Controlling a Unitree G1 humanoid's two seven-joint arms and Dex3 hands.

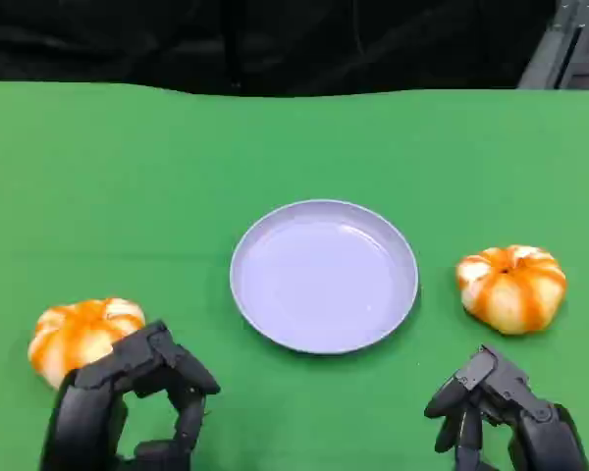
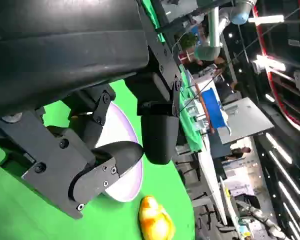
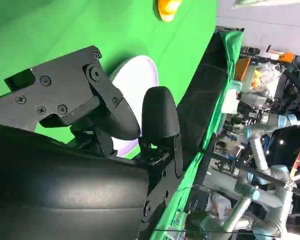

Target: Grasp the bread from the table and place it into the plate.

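Bread [image 1: 511, 287] beside the plate [image 1: 324, 276] — dish bare

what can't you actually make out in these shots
- Left bread, head view: its near lower side is covered by the left hand; contact cannot be told.
- Right hand, head view: cut off by the bottom edge.
- Plate, left wrist view: mostly behind the hand's fingers.
- Plate, right wrist view: near part hidden by the hand.

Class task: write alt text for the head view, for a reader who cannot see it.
An empty lilac plate sits mid-table on green cloth, a pumpkin-shaped bread to its right and another lower left. The black left hand and right hand hold nothing.
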